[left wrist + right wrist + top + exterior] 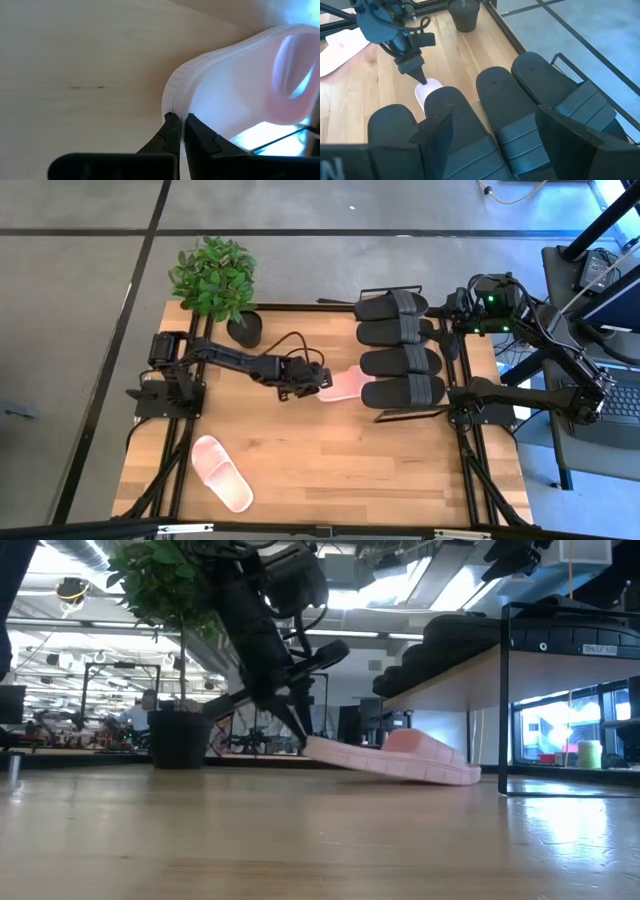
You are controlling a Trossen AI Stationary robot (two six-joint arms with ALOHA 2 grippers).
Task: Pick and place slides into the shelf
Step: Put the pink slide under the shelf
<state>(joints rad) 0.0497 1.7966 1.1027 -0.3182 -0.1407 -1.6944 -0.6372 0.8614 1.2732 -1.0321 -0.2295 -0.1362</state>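
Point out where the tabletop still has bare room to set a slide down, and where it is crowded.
Free: the wide wooden stretch between the loose pink slide and the shelf, and the strip ahead of the left gripper, shut on the other pink slide. Crowded: the shelf top, filled by four black slides, and the corner by the potted plant.

the high view looks straight down on the whole surface point(300, 450). the low view sits at surface height, looking level toward the shelf point(560, 640) and the room behind. the left wrist view is very close to the pink slide point(235, 95), also seen beside the shelf from above. the right wrist view looks down over the black slides point(495, 105) on the shelf.
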